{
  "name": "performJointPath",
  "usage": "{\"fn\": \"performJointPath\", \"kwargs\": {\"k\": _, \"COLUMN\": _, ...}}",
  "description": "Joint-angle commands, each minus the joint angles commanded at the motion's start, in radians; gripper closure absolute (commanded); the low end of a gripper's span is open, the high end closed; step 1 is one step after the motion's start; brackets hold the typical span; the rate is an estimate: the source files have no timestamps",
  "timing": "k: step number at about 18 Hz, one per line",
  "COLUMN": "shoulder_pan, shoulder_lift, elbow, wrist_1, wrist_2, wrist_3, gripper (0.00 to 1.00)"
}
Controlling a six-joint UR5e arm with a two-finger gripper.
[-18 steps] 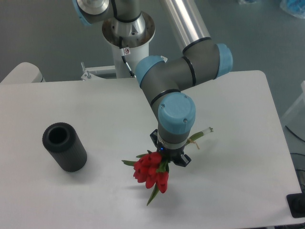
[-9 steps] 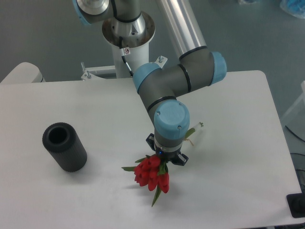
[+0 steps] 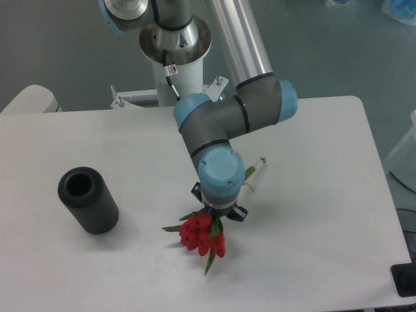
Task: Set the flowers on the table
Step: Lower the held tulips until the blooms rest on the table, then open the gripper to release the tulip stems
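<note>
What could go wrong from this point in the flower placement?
The wrist hides the gripper, so the grasp on the flowers cannot be checked; a loose hold might let them drop early.
The blooms hang below the wrist, so descending could press them into the table first.
The black cylinder stands well left; collision seems unlikely unless the arm swings that way.

I have a single fixed camera mounted high in front of the table [image 3: 325, 195], looking steeply down and across it toward the arm's base column [image 3: 174, 45] at 12 o'clock, with grey floor beyond. It sits at middling range: the far table edge and right rounded corner fit in frame, while the near edge runs out at 6 o'clock and the left side is cut at 9 o'clock. With only this view, no overlap exists to compare.
</note>
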Motion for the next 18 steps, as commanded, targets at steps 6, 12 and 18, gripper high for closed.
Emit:
{"fn": "performJointPath", "kwargs": {"k": 6, "shoulder_pan": 0.0, "shoulder_lift": -0.014, "elbow": 0.002, "wrist_1": 0.005, "wrist_2": -0.003, "wrist_3": -0.015, "gripper": 0.7}}
{"fn": "performJointPath", "kwargs": {"k": 12, "shoulder_pan": 0.002, "shoulder_lift": -0.008, "elbow": -0.003, "wrist_1": 0.008, "wrist_2": 0.006, "wrist_3": -0.008, "gripper": 0.0}}
{"fn": "performJointPath", "kwargs": {"k": 18, "shoulder_pan": 0.011, "shoulder_lift": 0.002, "elbow": 0.002, "wrist_1": 0.009, "wrist_2": 0.018, "wrist_3": 0.0, "gripper": 0.0}}
